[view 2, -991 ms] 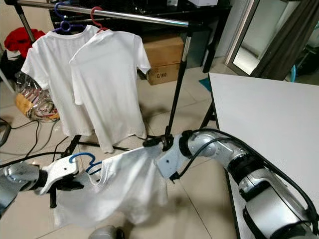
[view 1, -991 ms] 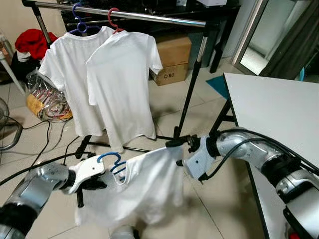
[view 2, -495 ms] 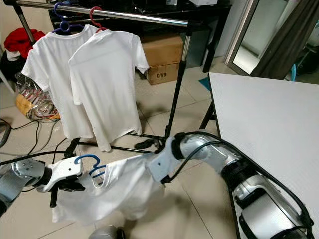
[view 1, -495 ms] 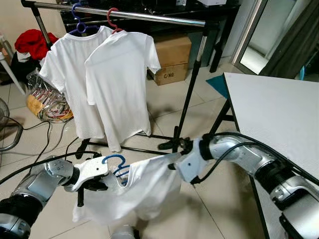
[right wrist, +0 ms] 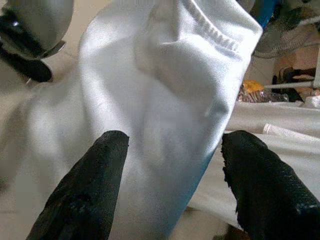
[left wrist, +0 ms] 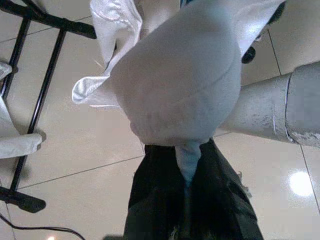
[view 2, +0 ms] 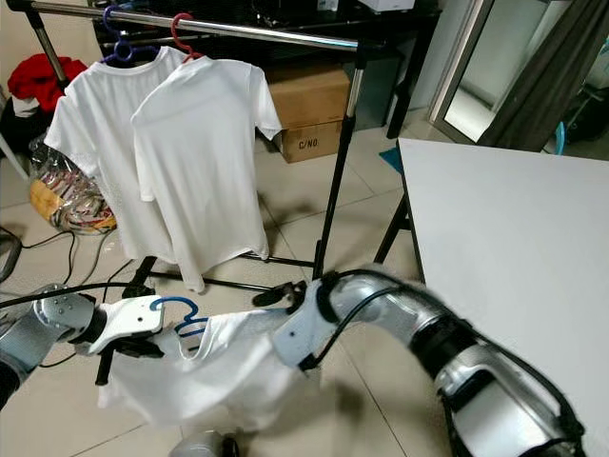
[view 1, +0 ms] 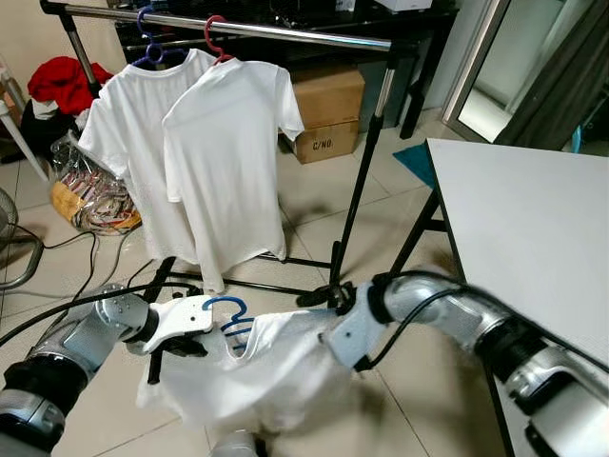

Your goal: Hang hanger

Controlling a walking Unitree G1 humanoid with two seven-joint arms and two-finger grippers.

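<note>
A white T-shirt (view 1: pixel 271 367) hangs on a blue hanger (view 1: pixel 228 307) low over the tiled floor. My left gripper (view 1: pixel 184 343) is at the shirt's left edge, shut on the hanger; in the left wrist view its fingers (left wrist: pixel 150 200) pinch the blue plastic under bunched cloth. My right gripper (right wrist: pixel 175 137) is open at the shirt's right side, with the cloth lying between its fingers (right wrist: pixel 85 200) and beyond them. Its white wrist (view 1: pixel 347 333) presses against the shirt. The metal rail (view 1: pixel 257 30) runs across the top, well above both grippers.
Two white T-shirts (view 1: pixel 224 162) hang on the rail from a purple and a red hanger. The rack's black post (view 1: pixel 357 195) and feet stand just behind the shirt. A white table (view 1: pixel 523 228) is at the right. Boxes, bags and cables lie on the floor.
My right arm has swung left and lower, toward the left gripper, and the shirt has bunched and sagged. The left gripper has shifted slightly right with the hanger.
</note>
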